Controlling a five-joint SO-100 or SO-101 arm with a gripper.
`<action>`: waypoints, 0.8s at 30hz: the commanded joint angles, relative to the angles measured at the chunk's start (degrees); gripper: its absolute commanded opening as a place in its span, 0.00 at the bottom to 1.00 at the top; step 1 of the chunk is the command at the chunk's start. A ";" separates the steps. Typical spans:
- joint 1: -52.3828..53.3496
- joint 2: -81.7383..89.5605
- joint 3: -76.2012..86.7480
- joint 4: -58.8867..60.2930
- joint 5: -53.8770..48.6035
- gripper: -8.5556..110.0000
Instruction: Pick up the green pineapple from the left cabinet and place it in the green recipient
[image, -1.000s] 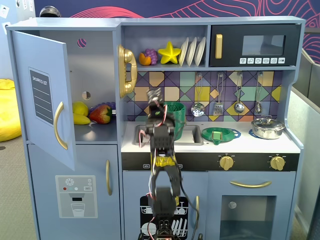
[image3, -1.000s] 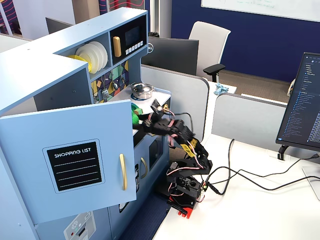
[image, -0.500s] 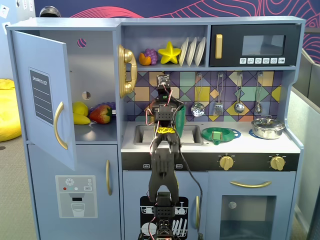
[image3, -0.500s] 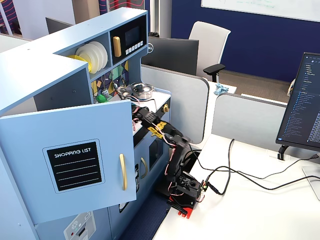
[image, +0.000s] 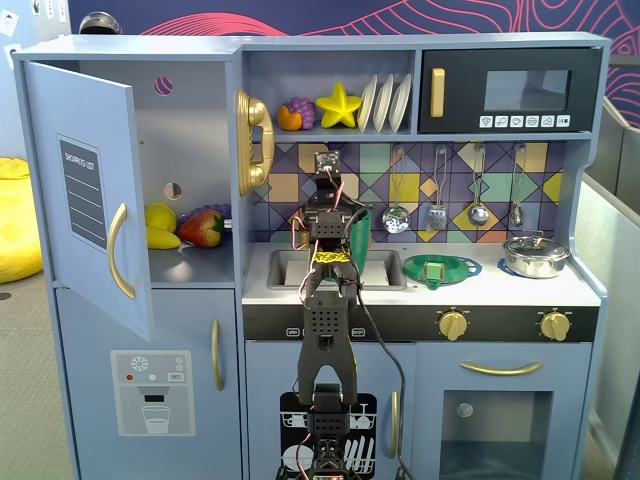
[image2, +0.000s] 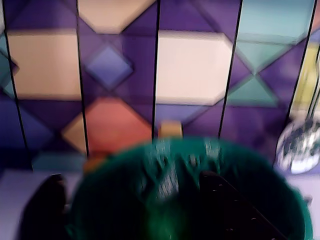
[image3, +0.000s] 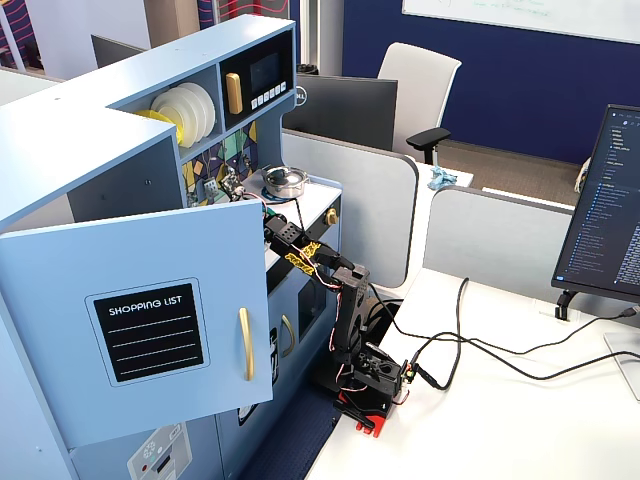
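The left cabinet (image: 190, 130) stands with its door (image: 85, 195) swung open; a yellow lemon, a yellow banana, a red strawberry (image: 203, 228) and some purple grapes show inside. The green recipient (image: 361, 228) stands at the back of the counter, mostly hidden behind my arm. In the blurred wrist view I look across the recipient's rim (image2: 260, 175). A brighter green blur low inside it (image2: 165, 222) may be the green pineapple. My gripper (image2: 130, 176) is at the cup's rim with its black fingers (image2: 45, 205) about half open, nothing clamped between them. It also shows in both fixed views (image: 333, 205) (image3: 235, 187).
A flat green strainer dish (image: 440, 268) and a silver pot (image: 535, 255) sit on the counter right of the sink (image: 290, 268). Utensils (image: 437, 215) hang on the tiled backsplash. The open door (image3: 150, 330) juts out at the left.
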 joint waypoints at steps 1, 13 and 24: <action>0.35 5.71 0.70 -0.88 0.44 0.35; 1.14 45.35 30.76 14.41 -5.36 0.31; 2.02 76.90 73.48 34.45 1.23 0.24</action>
